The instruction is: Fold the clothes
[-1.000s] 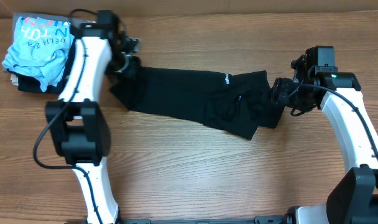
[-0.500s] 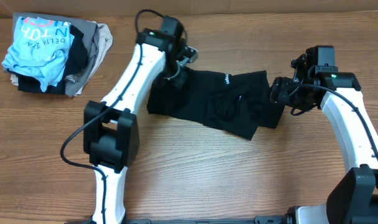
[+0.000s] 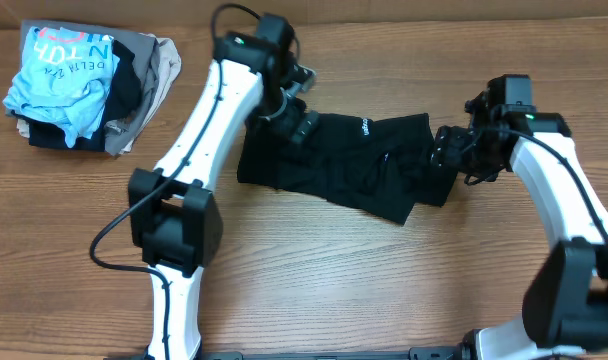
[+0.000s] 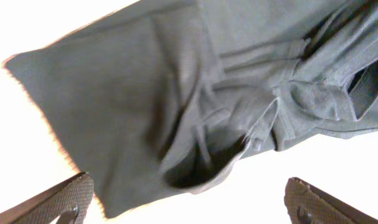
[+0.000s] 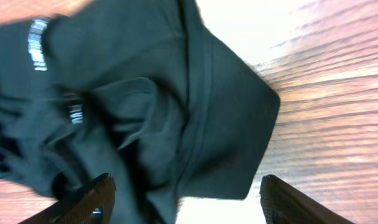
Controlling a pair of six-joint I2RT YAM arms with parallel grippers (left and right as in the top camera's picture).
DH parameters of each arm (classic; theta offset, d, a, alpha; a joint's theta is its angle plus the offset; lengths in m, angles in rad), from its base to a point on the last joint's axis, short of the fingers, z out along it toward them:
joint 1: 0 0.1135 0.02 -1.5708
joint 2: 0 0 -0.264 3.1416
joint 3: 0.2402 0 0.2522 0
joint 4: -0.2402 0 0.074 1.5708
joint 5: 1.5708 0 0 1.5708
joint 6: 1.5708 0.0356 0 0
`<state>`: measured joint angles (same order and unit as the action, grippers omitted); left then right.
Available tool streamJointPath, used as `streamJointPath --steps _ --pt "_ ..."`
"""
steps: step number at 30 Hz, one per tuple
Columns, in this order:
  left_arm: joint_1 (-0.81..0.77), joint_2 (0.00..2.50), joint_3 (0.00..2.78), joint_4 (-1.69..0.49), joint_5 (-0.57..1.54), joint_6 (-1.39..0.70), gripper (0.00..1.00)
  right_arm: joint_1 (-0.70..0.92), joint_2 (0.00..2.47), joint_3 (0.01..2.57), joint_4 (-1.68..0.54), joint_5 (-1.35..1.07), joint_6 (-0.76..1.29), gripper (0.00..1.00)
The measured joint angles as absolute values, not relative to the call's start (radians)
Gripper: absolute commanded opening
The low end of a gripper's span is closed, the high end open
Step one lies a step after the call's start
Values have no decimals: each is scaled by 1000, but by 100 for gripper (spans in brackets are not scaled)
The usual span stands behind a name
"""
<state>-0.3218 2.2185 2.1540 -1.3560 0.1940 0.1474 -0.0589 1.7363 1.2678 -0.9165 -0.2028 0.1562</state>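
The black clothes lie bunched on the wooden table, the left part doubled over onto the middle, with white lettering on top. My left gripper hovers over the folded left part, open, with nothing between its fingers. In the left wrist view the grey-looking cloth lies below the wide-apart fingertips. My right gripper is at the garment's right end, open. In the right wrist view the dark fabric and its folded corner sit between and under the spread fingers.
A pile of other garments sits at the back left: a light-blue printed T-shirt on top of beige and grey pieces. Bare wooden table stretches in front of the black garment.
My left arm swung right, carrying the garment's left end over its middle, then opened and let it go. The right gripper opened a little wider in place.
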Motion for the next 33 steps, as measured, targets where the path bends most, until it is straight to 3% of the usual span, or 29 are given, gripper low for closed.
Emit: streamJointPath --steps 3,5,14,20,22,23,27,33 --pt "-283 2218 2184 -1382 194 144 75 -59 1817 1267 -902 -203 157 80" --pt "-260 2218 2184 -1388 193 146 70 -59 1849 1267 -893 -203 161 81" --pt "-255 2219 2171 -1383 168 149 74 -130 1882 1266 -872 -207 183 84" --pt "-255 2219 2170 -1378 154 148 76 -171 1943 1266 -867 -294 170 77" --pt "-255 2219 2170 -1377 146 149 77 -170 1963 1270 -871 -330 162 71" --pt "-255 2219 2170 -1376 143 149 78 -170 1963 1270 -865 -346 161 62" --pt "-255 2219 2170 -1377 134 149 77 -169 1987 1269 -867 -422 152 6" --pt "-254 2219 2170 -1376 115 140 74 -190 2001 1268 -877 -489 148 4"
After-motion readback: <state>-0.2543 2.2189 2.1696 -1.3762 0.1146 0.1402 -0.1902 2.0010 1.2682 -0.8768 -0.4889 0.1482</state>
